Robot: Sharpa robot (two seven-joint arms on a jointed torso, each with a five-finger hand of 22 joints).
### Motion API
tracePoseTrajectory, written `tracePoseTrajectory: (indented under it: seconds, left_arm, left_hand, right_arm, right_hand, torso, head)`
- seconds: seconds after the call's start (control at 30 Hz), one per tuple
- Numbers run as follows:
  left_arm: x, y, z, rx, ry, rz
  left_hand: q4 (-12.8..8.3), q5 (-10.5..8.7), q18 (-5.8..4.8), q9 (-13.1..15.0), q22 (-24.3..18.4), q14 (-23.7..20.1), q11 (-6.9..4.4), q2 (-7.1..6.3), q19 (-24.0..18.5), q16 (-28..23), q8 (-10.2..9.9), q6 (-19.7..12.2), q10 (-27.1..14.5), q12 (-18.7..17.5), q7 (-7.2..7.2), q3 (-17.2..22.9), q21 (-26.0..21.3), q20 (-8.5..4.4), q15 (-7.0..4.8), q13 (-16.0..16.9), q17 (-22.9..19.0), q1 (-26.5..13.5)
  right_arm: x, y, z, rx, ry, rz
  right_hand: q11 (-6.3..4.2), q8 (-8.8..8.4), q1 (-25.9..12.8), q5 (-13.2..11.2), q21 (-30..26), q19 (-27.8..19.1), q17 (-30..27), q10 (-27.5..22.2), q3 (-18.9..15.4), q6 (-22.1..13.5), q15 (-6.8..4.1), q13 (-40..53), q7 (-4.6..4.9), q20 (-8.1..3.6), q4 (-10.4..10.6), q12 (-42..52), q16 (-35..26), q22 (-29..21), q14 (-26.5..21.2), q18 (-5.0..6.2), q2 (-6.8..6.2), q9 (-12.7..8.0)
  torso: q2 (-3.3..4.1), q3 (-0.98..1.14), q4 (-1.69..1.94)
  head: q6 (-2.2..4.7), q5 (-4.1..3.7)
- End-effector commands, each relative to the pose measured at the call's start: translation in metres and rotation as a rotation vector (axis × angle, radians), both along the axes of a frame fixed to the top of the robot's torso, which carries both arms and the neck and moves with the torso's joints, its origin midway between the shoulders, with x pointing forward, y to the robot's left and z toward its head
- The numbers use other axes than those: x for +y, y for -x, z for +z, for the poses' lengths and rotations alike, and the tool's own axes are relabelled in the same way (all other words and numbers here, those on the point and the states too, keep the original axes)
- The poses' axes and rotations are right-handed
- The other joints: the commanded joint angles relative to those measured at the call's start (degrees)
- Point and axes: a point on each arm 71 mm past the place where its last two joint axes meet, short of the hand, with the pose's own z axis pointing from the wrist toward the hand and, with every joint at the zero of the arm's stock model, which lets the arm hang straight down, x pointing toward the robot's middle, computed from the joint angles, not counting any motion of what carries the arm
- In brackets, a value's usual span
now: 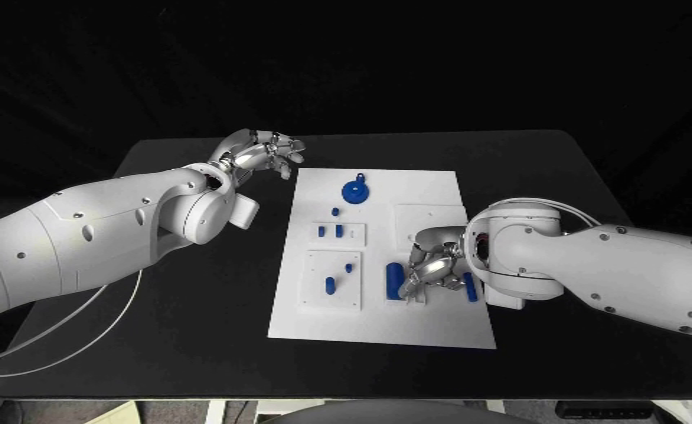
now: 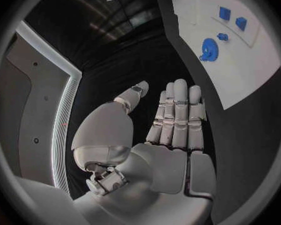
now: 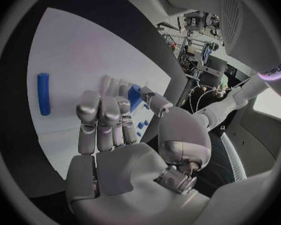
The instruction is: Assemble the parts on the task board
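While the left hand point(image 1: 264, 156) hovers spread beyond the task board's point(image 1: 433, 194) edge, right-hand fingers point(image 3: 103, 117) hover near a blue part point(image 3: 135, 97).

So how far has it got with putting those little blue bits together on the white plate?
Some way in, it seems. A few small blue pieces already stand in the white task board. The silver right hand is over the board's near right part, next to a blue cylinder; whether it holds anything is unclear. The blue gear lies loose, and the left hand waits open off the board.
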Motion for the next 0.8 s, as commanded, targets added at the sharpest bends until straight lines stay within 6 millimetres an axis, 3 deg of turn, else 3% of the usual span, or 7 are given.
tracePoseTrajectory:
  seconds: [0.03,0.17,0.27,0.43,0.53,0.67,0.8]
  left_arm:
    - [-0.001,0.001,0.001,0.002,0.007,-0.010]
    - [-0.001,0.001,0.000,0.002,0.004,-0.007]
    - [0.001,0.001,0.000,0.004,0.001,-0.004]
    - [0.001,0.001,0.000,0.006,0.000,-0.004]
    - [0.001,0.001,0.000,0.009,-0.002,-0.009]
    - [0.001,0.001,0.000,0.012,-0.005,-0.008]
    - [0.000,0.001,-0.001,0.018,-0.008,-0.010]
  left_hand:
    - [0.3,-0.12,0.83,-0.1,0.1,-0.1,0.05,0.07,0.3,-0.2,0.3,0.0,-0.4,0.4,0.41,0.1,-0.3,-0.30,0.27,0.1,0.1,-0.5]
    - [0.3,-0.11,0.83,-0.1,0.1,-0.1,0.05,0.07,0.3,-0.2,0.3,0.0,-0.4,0.4,0.41,0.1,-0.3,-0.30,0.27,0.1,0.1,-0.5]
    - [0.3,-0.10,0.84,-0.1,0.1,-0.1,0.04,0.07,0.3,-0.2,0.3,0.0,-0.4,0.4,0.41,0.1,-0.3,-0.30,0.27,0.1,0.1,-0.4]
    - [0.2,-0.09,0.84,-0.1,0.1,-0.1,0.04,0.06,0.3,-0.2,0.3,0.0,-0.4,0.4,0.40,0.1,-0.3,-0.30,0.26,0.1,0.1,-0.4]
    - [0.2,-0.09,0.85,-0.1,0.1,-0.1,0.04,0.06,0.3,-0.2,0.4,0.0,-0.4,0.4,0.40,0.1,-0.3,-0.31,0.26,0.1,0.1,-0.4]
    - [0.1,-0.11,0.87,-0.1,0.2,-0.1,0.04,-0.08,0.4,-0.2,0.4,0.0,-0.4,0.4,0.39,0.2,-0.3,-0.32,0.26,0.1,0.1,0.0]
    - [0.0,-0.13,0.87,-0.1,0.2,-0.1,0.05,-0.13,0.4,-0.2,0.4,0.0,-0.4,0.4,0.40,0.2,-0.3,-0.31,0.26,0.1,0.2,0.0]
  right_arm:
    - [-0.001,-0.003,0.000,-0.025,0.008,0.005]
    - [-0.003,-0.005,-0.003,-0.005,0.037,0.010]
    - [-0.002,-0.004,-0.006,0.030,0.070,0.041]
    - [-0.001,-0.003,-0.009,0.044,0.082,0.046]
    - [-0.001,-0.003,-0.010,0.044,0.086,0.047]
    - [-0.002,-0.003,-0.010,0.038,0.081,0.042]
    - [-0.003,-0.004,-0.009,0.019,0.074,0.032]
  right_hand:
    - [0.09,-0.09,-0.4,-0.3,0.1,0.2,-0.1,0.4,0.7,0.3,-0.15,0.1,0.07,0.28,0.6,-0.4,0.4,0.2,-0.1,6.11,0.29,0.0]
    - [0.08,-0.11,-1.0,-0.3,0.1,0.3,-0.1,0.4,1.2,0.4,-0.15,0.1,0.07,0.42,1.4,-0.4,0.5,0.2,-0.1,6.11,0.18,0.0]
    - [0.13,-0.17,-1.5,-0.2,0.3,0.3,-0.2,0.4,0.8,0.3,-0.10,0.2,0.12,0.54,1.1,-0.5,0.5,0.2,-0.1,6.11,-1.44,0.0]
    - [0.18,-0.27,-1.7,0.1,0.4,0.2,-0.2,0.4,-0.3,0.3,-0.03,0.2,0.17,0.66,0.0,-0.5,0.5,0.3,-0.1,6.11,-2.94,-0.1]
    - [0.25,-0.37,-1.6,3.9,0.4,0.1,-0.4,0.3,-2.4,0.2,0.03,0.3,0.23,0.78,-2.3,-0.6,0.5,0.4,-0.2,6.11,-5.26,-0.1]
    - [0.23,-0.47,-1.3,0.3,0.1,0.1,-0.6,0.2,-3.2,0.2,0.00,0.3,0.20,0.76,-2.5,-0.8,0.4,0.1,-0.2,6.11,-7.86,-0.1]
    - [0.20,-0.49,-1.3,-0.2,0.1,0.2,-0.6,0.3,-3.4,0.2,-0.04,0.3,0.19,0.70,-2.0,-0.8,0.5,0.0,-0.2,6.11,-9.38,0.0]
  torso:
    - [0.05,-0.01,0.03]
    - [0.04,-0.03,0.01]
    - [0.02,-0.01,0.01]
    - [0.06,0.03,-0.02]
    - [0.05,0.04,-0.01]
    - [0.01,0.02,-0.06]
    - [-0.03,0.03,-0.08]
  head:
    - [-0.13,-0.02]
    - [-0.19,0.01]
    - [-0.26,0.01]
    - [-0.40,0.09]
    - [-0.59,0.15]
    - [-0.66,0.15]
    - [-0.63,0.11]
